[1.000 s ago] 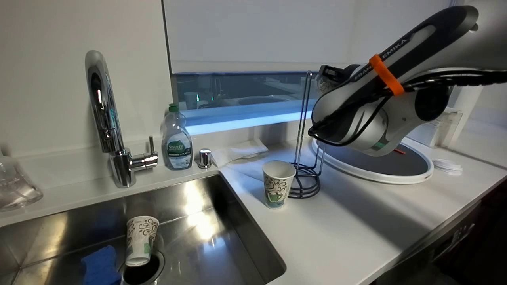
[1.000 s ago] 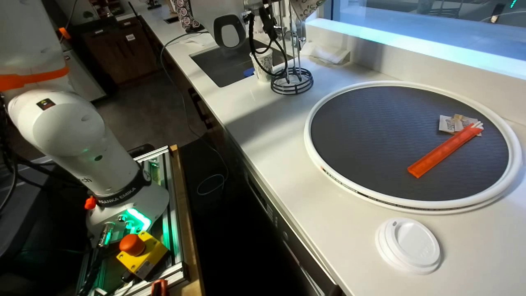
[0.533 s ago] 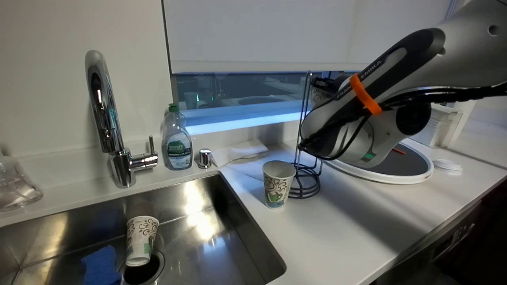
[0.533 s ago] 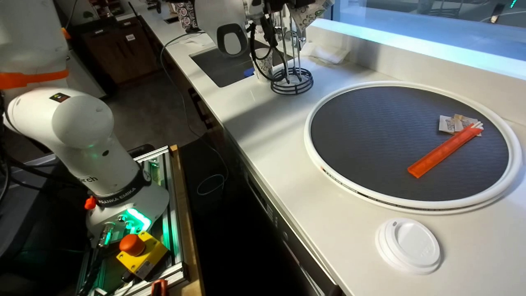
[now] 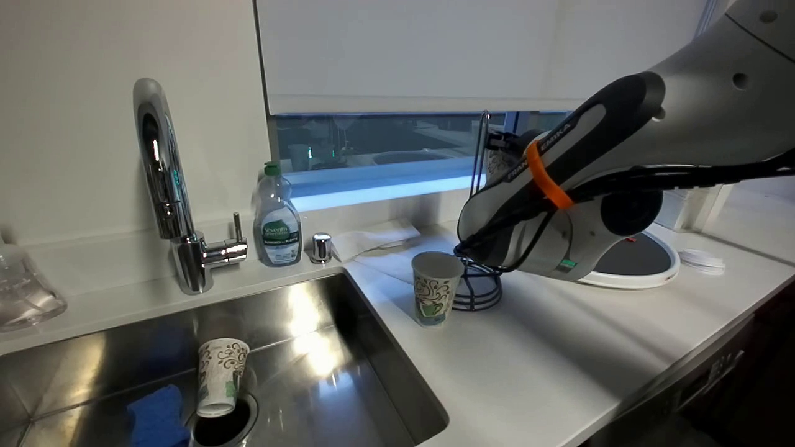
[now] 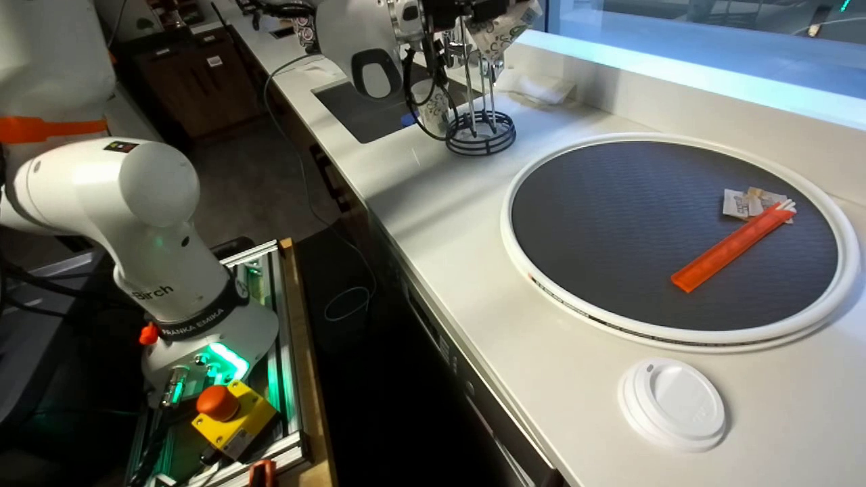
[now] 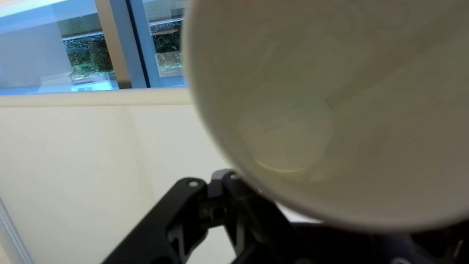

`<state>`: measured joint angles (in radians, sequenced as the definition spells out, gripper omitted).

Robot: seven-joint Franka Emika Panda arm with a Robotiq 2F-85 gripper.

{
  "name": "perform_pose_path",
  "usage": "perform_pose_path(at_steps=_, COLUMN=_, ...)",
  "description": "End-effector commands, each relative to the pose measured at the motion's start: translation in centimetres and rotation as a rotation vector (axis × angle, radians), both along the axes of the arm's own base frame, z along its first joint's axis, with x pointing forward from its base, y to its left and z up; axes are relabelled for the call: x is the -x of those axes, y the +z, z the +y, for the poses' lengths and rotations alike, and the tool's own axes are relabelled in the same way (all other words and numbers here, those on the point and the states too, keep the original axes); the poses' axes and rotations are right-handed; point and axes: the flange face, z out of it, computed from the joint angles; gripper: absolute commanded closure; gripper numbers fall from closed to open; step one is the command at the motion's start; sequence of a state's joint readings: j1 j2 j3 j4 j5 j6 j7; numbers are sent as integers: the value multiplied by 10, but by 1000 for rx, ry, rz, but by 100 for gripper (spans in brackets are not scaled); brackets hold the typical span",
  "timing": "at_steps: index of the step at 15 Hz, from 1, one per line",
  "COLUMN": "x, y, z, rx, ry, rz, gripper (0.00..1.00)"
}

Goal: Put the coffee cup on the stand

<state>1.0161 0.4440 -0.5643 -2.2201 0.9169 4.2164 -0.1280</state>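
Observation:
The coffee cup, a pale patterned paper cup (image 6: 502,32), is held tilted in my gripper (image 6: 488,10). No handle shows on it. In the wrist view its open mouth (image 7: 293,121) fills the upper right and hides one finger. The gripper (image 5: 504,141) is shut on the cup, partly behind the arm in an exterior view. The stand, a tall dark wire frame with a round ringed base (image 5: 477,295), is upright on the counter and shows in both exterior views (image 6: 482,143). The cup is raised beside the stand's upper wires; contact cannot be told.
A patterned paper cup (image 5: 435,292) stands against or close by the stand's base. The sink (image 5: 372,379) holds a lying cup (image 5: 222,375) and a blue sponge (image 5: 156,413). A soap bottle (image 5: 279,226), chrome tap (image 5: 163,180), round grey tray (image 6: 609,257) and white lids (image 6: 676,406) lie around.
The arm has come down and closer to the stand, carrying the cup lower. The stand, the standing cup and the things in the sink have not moved.

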Motion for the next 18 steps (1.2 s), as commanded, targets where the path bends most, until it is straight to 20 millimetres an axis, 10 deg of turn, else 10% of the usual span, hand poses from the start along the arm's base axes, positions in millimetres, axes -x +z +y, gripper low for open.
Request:
perform_pose_path(at_steps=1, x=7, y=-9, z=6, rx=9, ry=-85, rz=-41, gripper=71)
perform_pose_path(at_steps=18, x=33, y=-40, z=22, rx=140, ry=-237, rz=-145, gripper=71)
